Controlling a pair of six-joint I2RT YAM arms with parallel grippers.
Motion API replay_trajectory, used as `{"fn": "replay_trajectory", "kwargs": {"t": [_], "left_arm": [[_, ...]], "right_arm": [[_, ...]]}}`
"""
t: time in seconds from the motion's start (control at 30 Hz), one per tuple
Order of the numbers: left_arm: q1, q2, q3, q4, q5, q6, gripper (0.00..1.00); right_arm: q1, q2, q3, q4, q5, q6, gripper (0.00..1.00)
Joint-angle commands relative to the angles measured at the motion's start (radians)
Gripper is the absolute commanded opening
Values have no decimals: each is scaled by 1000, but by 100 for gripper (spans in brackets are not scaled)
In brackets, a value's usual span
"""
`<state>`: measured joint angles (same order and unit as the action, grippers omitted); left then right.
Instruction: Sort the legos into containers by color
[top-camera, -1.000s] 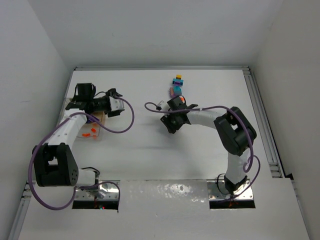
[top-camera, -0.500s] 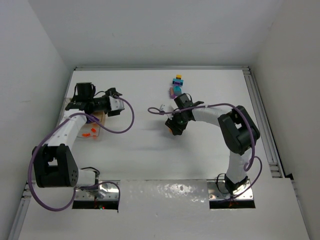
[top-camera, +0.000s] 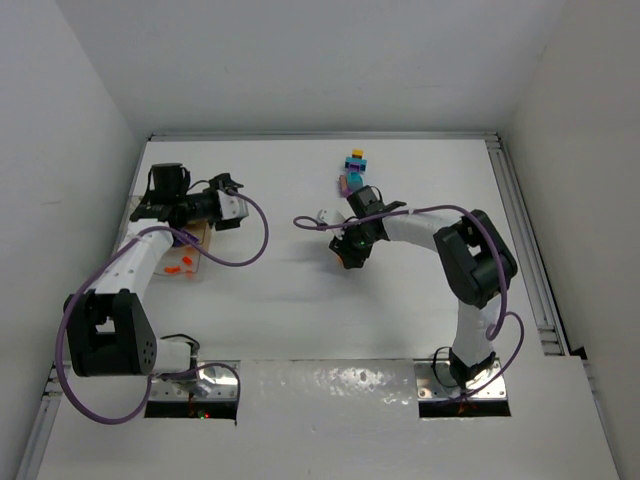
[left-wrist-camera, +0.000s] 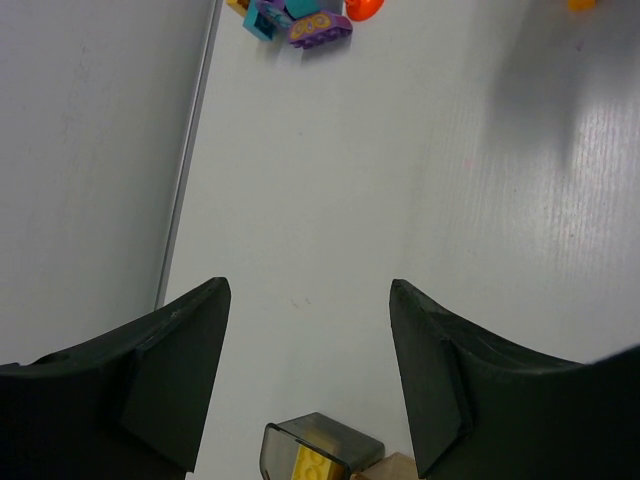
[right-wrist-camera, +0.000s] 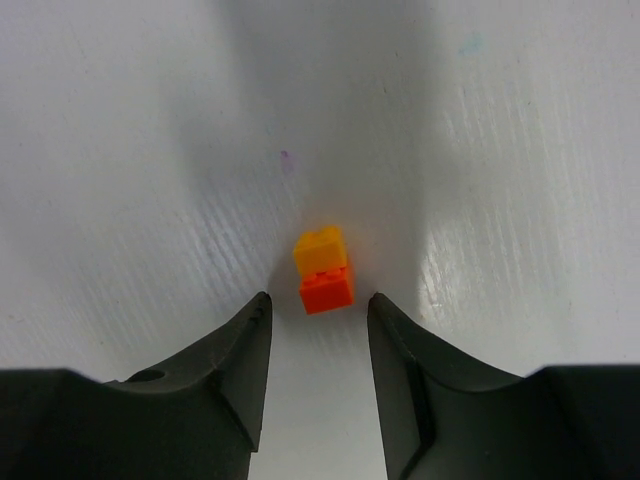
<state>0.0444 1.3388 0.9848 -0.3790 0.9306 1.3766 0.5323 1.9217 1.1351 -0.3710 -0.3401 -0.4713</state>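
Note:
A small orange lego stack (right-wrist-camera: 323, 270), a lighter brick on a red-orange one, lies on the white table just beyond my right gripper's (right-wrist-camera: 318, 305) tips. That gripper (top-camera: 346, 256) is open and touches nothing. A cluster of teal, purple and yellow legos (top-camera: 353, 170) sits behind it, and shows at the top of the left wrist view as legos (left-wrist-camera: 298, 20). My left gripper (left-wrist-camera: 308, 290) is open and empty above the containers (top-camera: 190, 262). One clear bin (left-wrist-camera: 318, 445) below it holds a yellow lego (left-wrist-camera: 315, 465). Orange legos (top-camera: 178, 266) lie in another bin.
White walls enclose the table on the left, back and right. A metal rail (top-camera: 525, 235) runs along the right side. Purple cables (top-camera: 262, 225) loop from both arms over the table. An orange brick (left-wrist-camera: 364, 8) lies beside the far cluster.
My right gripper shifted slightly right and back over the orange stack, and its jaws widened and then narrowed again. The left arm has not moved.

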Motion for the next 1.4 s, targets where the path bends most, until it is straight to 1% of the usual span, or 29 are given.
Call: {"fn": "replay_trajectory", "kwargs": {"t": [0.0, 0.1, 0.2, 0.27, 0.3, 0.4, 0.43, 0.53, 0.63, 0.67, 0.73, 0.77, 0.8, 0.83, 0.87, 0.9, 0.93, 0.97, 1.03, 1.07, 1.17, 1.27, 1.37], "left_arm": [[-8, -27, -8, 48, 20, -30, 63], [-8, -29, -6, 48, 16, -34, 63], [-8, -30, -3, 42, 13, -34, 63], [-8, -33, -5, 40, 13, -36, 63], [-8, -35, -5, 40, 14, -36, 63], [-8, -38, -5, 35, 16, -36, 63], [-8, -36, -6, 35, 17, -36, 63], [-8, -36, -6, 26, 30, -27, 63], [-8, -38, -6, -1, 51, 39, 62], [-8, -41, -6, -33, 59, 106, 62], [-9, -52, -18, -72, 97, 180, 61], [-14, -68, -24, -75, 112, 244, 60], [-23, -78, -32, -75, 135, 275, 59], [-32, -90, -49, -78, 143, 312, 59], [-60, -114, -60, -81, 148, 420, 59], [-78, -127, -73, -83, 154, 480, 59], [-92, -139, -101, -68, 154, 530, 59], [-121, -156, -113, -46, 154, 567, 59], [-147, -158, -124, 5, 163, 547, 60], [-172, -155, -121, 8, 174, 530, 60], [-216, -145, -112, -20, 178, 544, 60], [-247, -141, -118, -21, 168, 567, 59], [-271, -135, -107, -23, 145, 555, 56]], "right_arm": [[1, 26, 25, 38, -7, -6, 43], [3, 33, 20, 72, 4, -1, 39], [3, 48, 43, 60, 7, -6, 36], [3, 49, 46, 61, 7, -6, 32], [3, 48, 42, 61, 6, -6, 28], [3, 40, 29, 61, 0, -13, 22], [3, 39, 26, 64, -3, -16, 16], [3, 19, 18, 57, -39, -23, 7], [3, -7, 25, 32, -69, -18, 2], [3, -35, 29, 29, -98, -6, 1], [3, -65, 46, 9, -141, 26, 0], [3, -91, 78, 0, -195, 48, 0], [3, -99, 103, -11, -223, 56, 0], [9, -102, 132, -58, -259, 63, 0], [9, -101, 200, -78, -298, 115, 0], [11, -86, 237, -98, -385, 138, 0], [12, -72, 271, -145, -417, 154, 0], [17, -61, 338, -170, -433, 183, 0], [43, -38, 391, -216, -427, 201, 0], [50, -38, 408, -209, -422, 217, 0], [67, -47, 407, -120, -444, 287, 0], [93, -50, 433, -132, -432, 278, 0], [107, -50, 440, -111, -425, 284, 0]]}}
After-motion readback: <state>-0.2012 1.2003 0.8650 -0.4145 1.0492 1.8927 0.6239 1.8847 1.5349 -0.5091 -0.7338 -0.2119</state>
